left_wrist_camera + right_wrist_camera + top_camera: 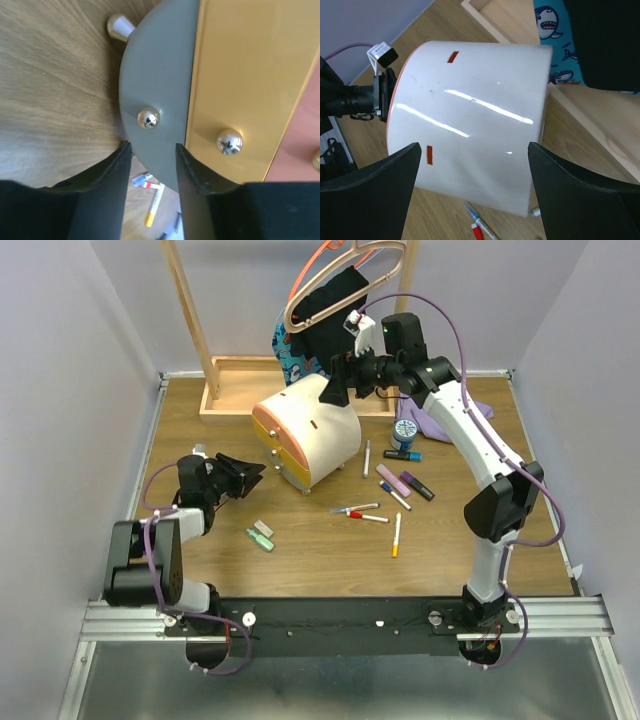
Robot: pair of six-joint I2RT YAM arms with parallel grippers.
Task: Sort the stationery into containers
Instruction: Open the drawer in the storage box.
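The cream drum-like chest (312,430) lies with its orange and yellow drawer fronts toward the left. My left gripper (256,472) is open and empty just in front of them. In the left wrist view its jaws (152,147) face a grey panel knob (148,118), beside the yellow drawer (229,141). My right gripper (335,390) is open and empty above the chest's back; its jaws (474,146) straddle the cream body (470,110). Pens and markers (392,490) lie right of the chest. An eraser and a green bottle-like item lie in front. The blue-and-white jar (404,430) is at the right.
A wooden rack base (230,395) stands behind the chest, with clothes on hangers (335,290) above it. A purple cloth (455,420) lies under my right arm. Walls close in the table on both sides.
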